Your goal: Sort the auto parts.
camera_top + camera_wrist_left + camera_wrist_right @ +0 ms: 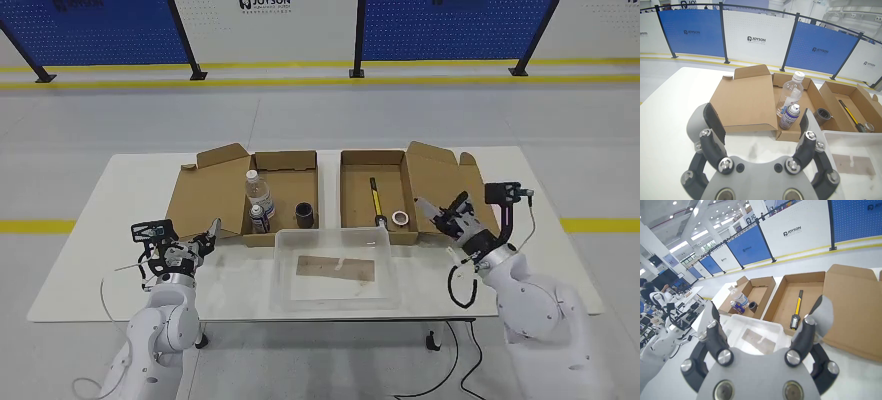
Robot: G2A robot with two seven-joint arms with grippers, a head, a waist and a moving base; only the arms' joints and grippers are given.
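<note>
Spray can [789,117], bottle [791,92] upright in left box [814,92], black sleeve [822,113] alongside. Can, bottle likely light, slippery: grip mid-body. Caliper [797,306] flat in right box [785,302]: stiff, grip across beam. Left gripper [758,109], right gripper [767,302] spread, empty.

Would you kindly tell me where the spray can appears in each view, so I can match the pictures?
Top view: spray can in the left cardboard box, near edge, beside the clear bottle.
Left wrist view: spray can in that box's near corner, before the bottle.
Right wrist view: spray can beside the bottle, beyond the clear bin.
Shared landmark: the clear bottle.
</note>
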